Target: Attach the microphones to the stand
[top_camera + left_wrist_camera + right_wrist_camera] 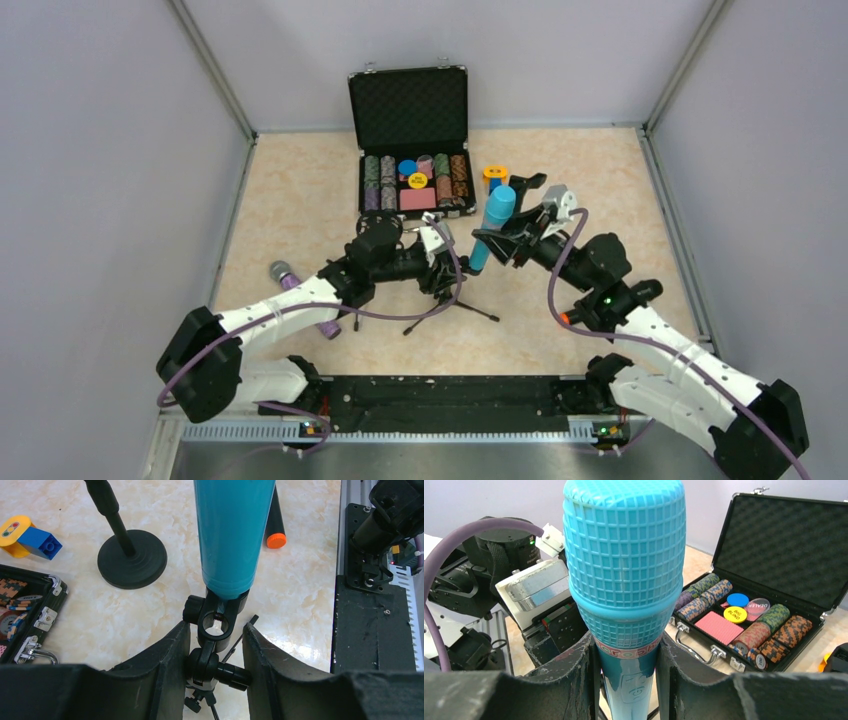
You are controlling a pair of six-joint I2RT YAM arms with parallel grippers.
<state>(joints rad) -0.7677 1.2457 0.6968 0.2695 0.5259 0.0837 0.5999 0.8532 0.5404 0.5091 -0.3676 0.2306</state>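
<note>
An all-cyan microphone (624,570) stands nearly upright with my right gripper (625,639) shut on its neck just below the head. Its lower end (230,535) sits in the black clip of the tripod stand (217,625). My left gripper (216,627) is shut on the stand's swivel joint below that clip. From above, the cyan microphone (493,225) leans between the left gripper (437,262) and the right gripper (503,240). A purple microphone (285,275) lies on the table, partly under the left arm. A black microphone with an orange end (275,530) lies behind the cyan one.
An open black case of poker chips (410,150) sits at the back centre. A yellow and blue toy (495,175) lies to its right. A second stand with a round black base (132,555) is close by. The tripod's legs (450,310) spread over the floor.
</note>
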